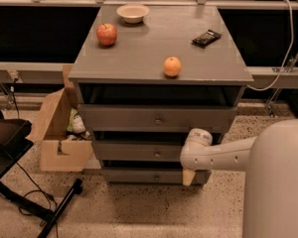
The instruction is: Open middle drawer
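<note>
The grey cabinet point(159, 58) has three alike grey drawer fronts. The middle drawer point(129, 151) is the second one, with a small round knob point(157, 154) at its centre. It sits about flush with the drawer below it. My white arm reaches in from the lower right. Its gripper point(187, 176) hangs down in front of the right part of the lowest drawer point(139, 176), right of and below the middle drawer's knob. The wrist point(197, 139) covers the middle drawer's right end.
On the cabinet's top are a red apple point(107, 34), an orange point(172, 66), a white bowl point(133, 13) and a dark snack bar point(206, 37). An open cardboard box point(59, 133) stands left of the cabinet. A black stand and cables point(35, 202) lie on the floor at the left.
</note>
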`<state>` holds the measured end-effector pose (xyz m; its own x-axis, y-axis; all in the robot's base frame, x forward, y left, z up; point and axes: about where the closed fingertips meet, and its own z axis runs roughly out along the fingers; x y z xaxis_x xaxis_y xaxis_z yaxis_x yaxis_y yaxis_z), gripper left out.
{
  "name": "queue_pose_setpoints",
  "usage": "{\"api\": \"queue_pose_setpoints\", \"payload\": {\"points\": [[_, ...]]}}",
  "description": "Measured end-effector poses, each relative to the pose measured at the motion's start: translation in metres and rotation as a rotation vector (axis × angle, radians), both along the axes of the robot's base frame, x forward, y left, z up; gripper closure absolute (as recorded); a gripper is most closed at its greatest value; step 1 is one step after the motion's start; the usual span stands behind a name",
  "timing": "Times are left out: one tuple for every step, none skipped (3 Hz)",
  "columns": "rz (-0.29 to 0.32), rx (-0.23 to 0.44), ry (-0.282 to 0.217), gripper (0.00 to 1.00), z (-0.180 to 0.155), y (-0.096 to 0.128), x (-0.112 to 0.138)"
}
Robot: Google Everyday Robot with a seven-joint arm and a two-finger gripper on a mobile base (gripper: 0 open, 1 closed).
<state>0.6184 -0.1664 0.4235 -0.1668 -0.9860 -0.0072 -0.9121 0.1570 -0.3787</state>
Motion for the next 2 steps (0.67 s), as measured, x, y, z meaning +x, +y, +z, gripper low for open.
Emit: {"api": "queue_pose_setpoints", "payload": {"points": [[-0.01,-0.008,-0.019,0.0,-0.007,-0.016,0.021],[-0.017,-0.002,-0.018,0.02,-0.011,-0.024,0.05]]}}
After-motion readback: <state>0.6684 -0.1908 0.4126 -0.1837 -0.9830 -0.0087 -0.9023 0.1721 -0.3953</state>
